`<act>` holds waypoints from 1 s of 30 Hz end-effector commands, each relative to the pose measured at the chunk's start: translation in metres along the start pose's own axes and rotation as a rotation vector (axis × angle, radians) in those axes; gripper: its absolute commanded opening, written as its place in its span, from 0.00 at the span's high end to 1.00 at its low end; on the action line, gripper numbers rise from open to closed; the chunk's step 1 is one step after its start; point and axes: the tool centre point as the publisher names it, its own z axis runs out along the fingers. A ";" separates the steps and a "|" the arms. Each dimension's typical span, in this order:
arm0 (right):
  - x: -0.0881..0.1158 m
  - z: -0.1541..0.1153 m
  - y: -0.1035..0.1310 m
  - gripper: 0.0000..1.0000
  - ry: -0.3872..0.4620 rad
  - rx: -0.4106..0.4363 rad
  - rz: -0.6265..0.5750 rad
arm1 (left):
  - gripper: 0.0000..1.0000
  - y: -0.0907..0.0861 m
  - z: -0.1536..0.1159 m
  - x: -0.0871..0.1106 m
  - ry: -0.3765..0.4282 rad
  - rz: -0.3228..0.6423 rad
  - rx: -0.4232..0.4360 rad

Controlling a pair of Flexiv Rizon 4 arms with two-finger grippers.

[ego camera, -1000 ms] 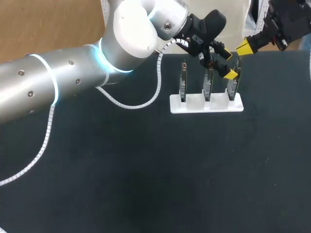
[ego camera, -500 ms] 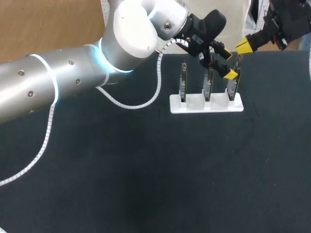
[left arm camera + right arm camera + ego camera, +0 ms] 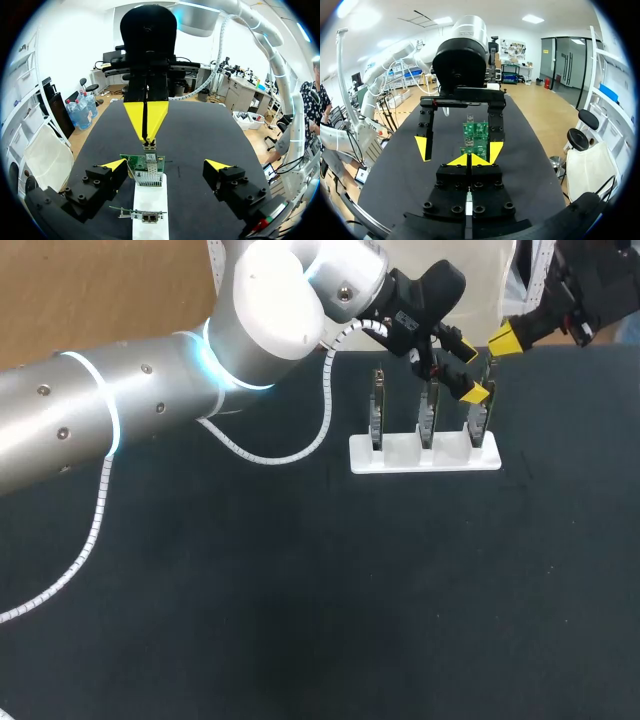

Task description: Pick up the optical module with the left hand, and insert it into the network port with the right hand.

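**Right gripper (image 3: 145, 139) over the board, module pinched at its tips**

The right gripper's yellow tips are closed together on a small metal piece, which I take for the optical module (image 3: 149, 146). It sits just above the top edge of the green circuit board (image 3: 146, 167) standing upright in the white stand (image 3: 150, 205). The left gripper (image 3: 165, 165) is spread wide, one tip on either side of that board, touching nothing. In the head view the stand lies toward 2 o'clock on the dark tabletop (image 3: 300, 590), and this board looks to be the one at its 3 o'clock end.

The step in hand reads as the insertion. The mouth of the network port is too small to make out, so alignment matters most. Square the module's long axis to the board, then press slowly along that one line. The thin board may flex or rock in its slot, so a sideways push is the risk, and the left gripper's fingers are best kept clear.
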 end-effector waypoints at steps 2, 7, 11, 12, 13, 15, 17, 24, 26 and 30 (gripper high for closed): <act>0.004 0.002 0.000 1.00 0.001 0.001 0.008 | 0.00 0.001 0.000 -0.001 0.005 -0.002 0.002; 0.007 0.005 0.001 1.00 0.008 -0.004 0.020 | 0.00 0.001 0.000 -0.001 0.005 -0.002 0.002; 0.010 0.007 0.002 1.00 0.014 -0.013 0.028 | 0.00 0.001 0.000 -0.001 0.005 -0.002 0.002; 0.010 0.008 0.002 1.00 0.016 -0.013 0.031 | 0.00 0.001 0.000 -0.001 0.005 -0.002 0.002; 0.011 0.008 0.003 1.00 0.017 -0.014 0.032 | 0.00 0.001 0.000 -0.001 0.005 -0.002 0.002; 0.012 0.009 0.003 1.00 0.021 -0.015 0.034 | 0.00 0.001 0.000 -0.001 0.005 -0.002 0.002; 0.012 0.009 0.002 1.00 0.021 -0.017 0.035 | 0.00 0.001 0.000 -0.001 0.005 -0.002 0.002; 0.016 0.011 0.004 1.00 0.018 -0.018 0.056 | 0.00 0.001 0.000 -0.001 0.005 -0.002 0.002; 0.017 0.012 0.004 1.00 0.019 -0.018 0.058 | 0.00 0.001 0.000 -0.001 0.005 -0.002 0.002; 0.019 0.014 0.004 1.00 0.021 -0.021 0.064 | 0.00 0.001 0.000 -0.001 0.005 -0.002 0.002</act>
